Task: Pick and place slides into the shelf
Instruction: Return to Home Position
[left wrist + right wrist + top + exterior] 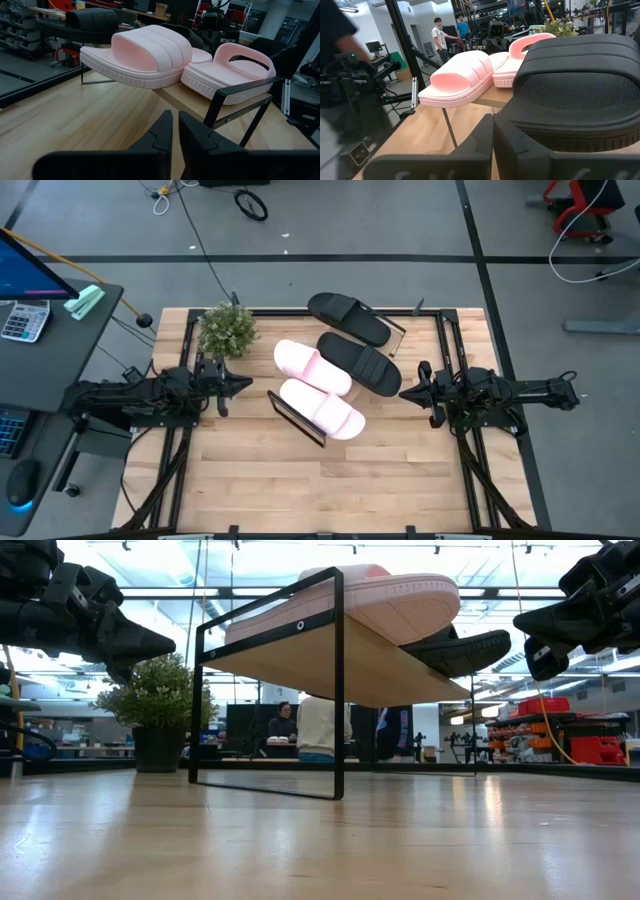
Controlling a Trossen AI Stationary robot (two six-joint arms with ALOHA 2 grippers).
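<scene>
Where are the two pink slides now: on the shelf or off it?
On it: both pink slides rest side by side, soles down, on the shelf.

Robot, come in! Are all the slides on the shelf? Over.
Left claw, right claw shut, empty, flanking the shelf. Two pink slides, two black slides on it. Potted plant off to the side, nothing blocking.

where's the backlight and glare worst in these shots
Low view: bright ceiling lights behind leave the left hand and the right hand as dark silhouettes, with pale reflections streaking the tabletop. High view: even overhead light, no hot spots. Left wrist view: the pink slides are evenly lit, without glare.
</scene>
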